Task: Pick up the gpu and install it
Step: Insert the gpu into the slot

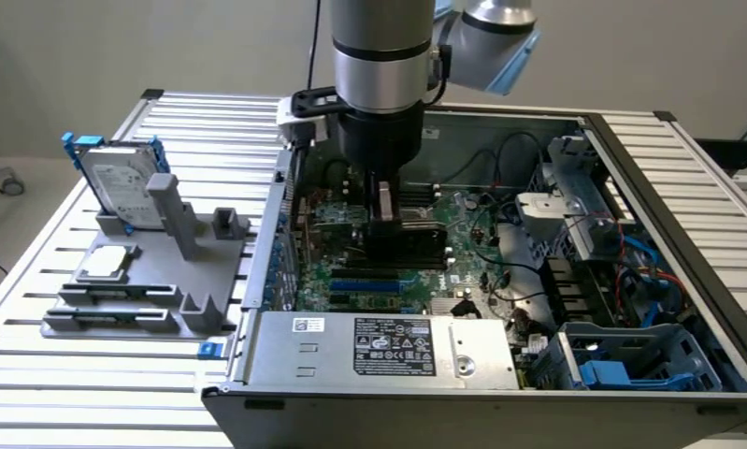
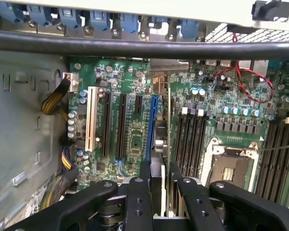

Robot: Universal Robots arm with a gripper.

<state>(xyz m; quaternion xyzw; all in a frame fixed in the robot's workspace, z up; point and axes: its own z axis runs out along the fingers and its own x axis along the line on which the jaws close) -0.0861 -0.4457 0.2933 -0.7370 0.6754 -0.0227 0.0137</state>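
We see the silver-and-black robot arm reaching straight down into the open grey metal computer case, which lies on its side on the ribbed aluminium desk. The black two-fingered tool is pinching the gpu, a small flat card with a green circuit board and a black rounded cooler shroud. It holds the card on edge over the middle of the green motherboard.

In the wrist view the tool has a black finger pressed on each side of the gpu, which shows edge-on as a thin pale line. The card stands just beside the long blue expansion slot, between it and the rows of black memory slots. It seems to sit close above the board, though we cannot tell whether its lower edge touches anything. A long white slot lies well apart from it, and the square silver processor socket is near the memory slots.

In the exterior view, the silver box-shaped power supply with its black label sits at six o'clock of the gpu. At nine o'clock of the case, on the exterior view's left, a grey plastic holder rests on the desk. It carries an upright silver hard drive with a blue frame and a small square silver chip.
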